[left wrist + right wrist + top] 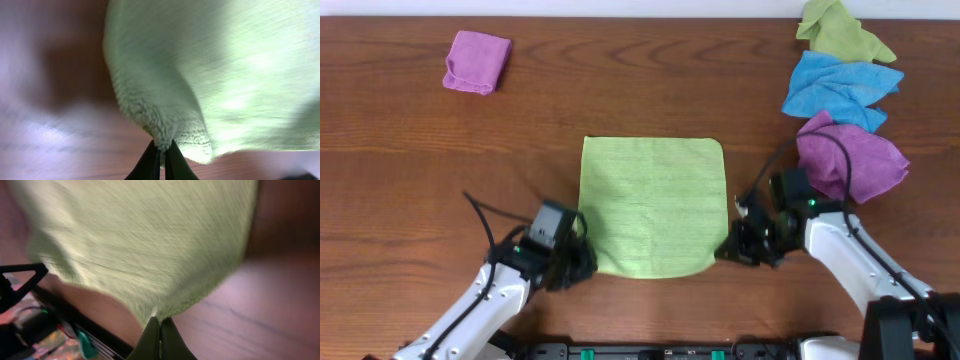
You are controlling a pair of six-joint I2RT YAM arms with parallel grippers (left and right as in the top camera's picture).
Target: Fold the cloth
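A light green cloth point(653, 203) lies spread flat on the middle of the wooden table. My left gripper point(582, 252) is shut on the cloth's near left corner; in the left wrist view the fingertips point(162, 150) pinch the fuzzy edge of the cloth point(215, 75). My right gripper point(728, 246) is shut on the near right corner; in the right wrist view the fingertips point(160, 325) pinch the cloth point(145, 240), which is lifted a little off the table.
A folded purple cloth point(477, 62) lies at the far left. A pile of crumpled cloths sits at the far right: yellow-green point(840, 30), blue point(840, 85) and purple point(855, 160). The table's back edge runs far beyond both arms.
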